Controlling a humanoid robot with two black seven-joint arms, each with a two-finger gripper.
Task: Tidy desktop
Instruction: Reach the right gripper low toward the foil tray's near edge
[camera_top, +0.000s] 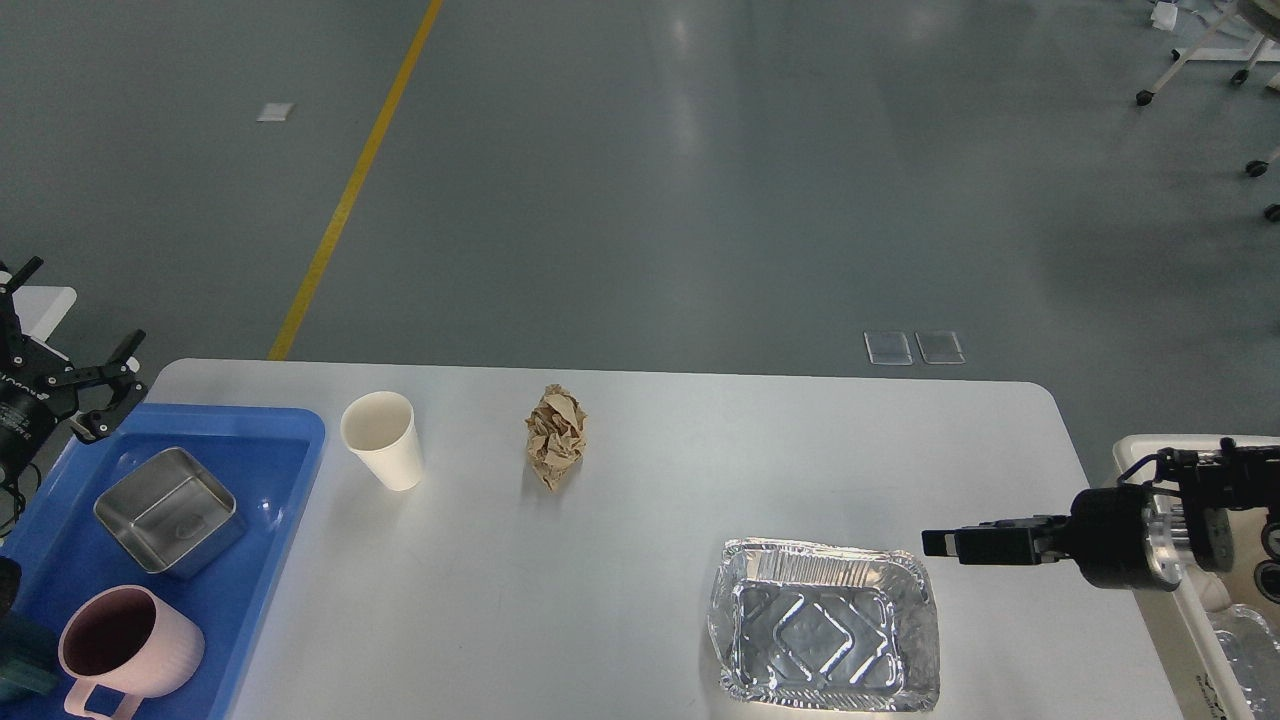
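The right gripper (940, 543) is seen as 2 slim black fingers overlapping edge-on, so that they can hardly be told apart. Behind the fingers a matte black cylindrical wrist is set, followed by a bright silver metal ring. Further back from the fingers, black brackets and thin black cables are seen.

The left gripper (75, 325) is built from black angular linkage bars, ending in 2 thin pointed black fingers. Small pale screw heads are dotted along the linkages. Behind the fingers, white lettering is printed on a black round body, too small to be read.
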